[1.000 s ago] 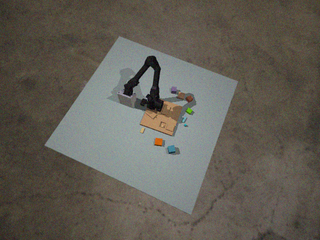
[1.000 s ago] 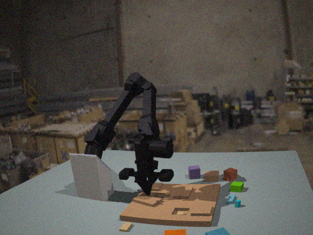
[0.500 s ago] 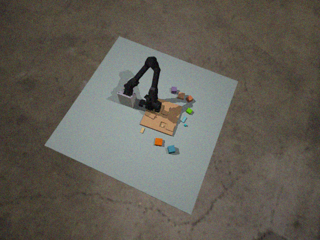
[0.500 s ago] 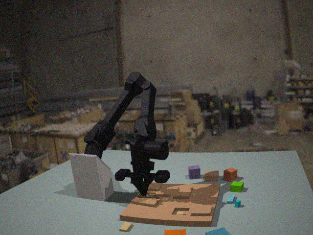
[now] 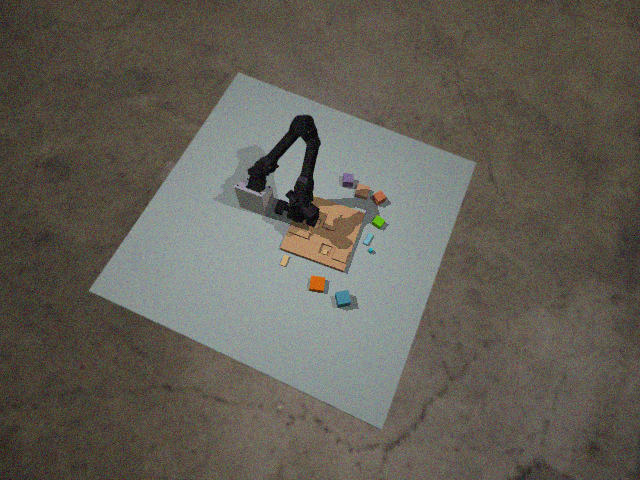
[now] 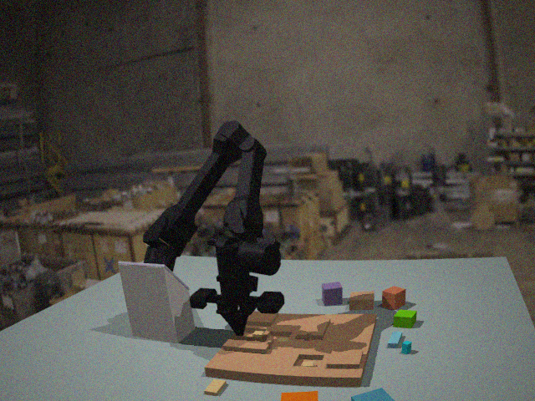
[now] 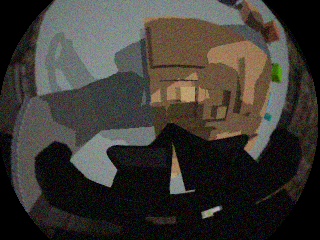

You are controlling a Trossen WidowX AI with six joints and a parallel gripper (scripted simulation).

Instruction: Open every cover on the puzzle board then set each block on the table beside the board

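Observation:
The wooden puzzle board [image 5: 310, 250] [image 6: 276, 373] lies in front of the arm. My gripper [image 6: 239, 333] [image 7: 170, 126] is shut and empty, its tips low at the board's arm-side edge, beside the front-left cover [image 6: 246, 345] [image 5: 299, 233]. Just beyond the tips, a pale block [image 6: 259, 332] [image 7: 188, 94] shows in an uncovered well. Another pale block [image 5: 325, 250] [image 6: 308, 363] sits in the open front well, beside the front-right cover [image 6: 344, 359]. A third well [image 7: 220, 111] is shaded. A back cover [image 6: 262, 318] [image 7: 177, 47] lies at the far left. A pale flat block [image 5: 284, 260] [image 6: 215, 387] rests on the table off the board.
Purple [image 5: 347, 179] [image 6: 332, 293], brown [image 6: 361, 301], red-orange [image 6: 393, 298] and green [image 5: 378, 221] [image 6: 405, 318] blocks stand behind and right of the board. Light-blue [image 6: 394, 339] and teal [image 6: 406, 347] pieces lie right. Orange [image 5: 317, 284] and blue [image 5: 342, 298] blocks are in front. A pale wedge [image 6: 149, 302] stands by the arm base.

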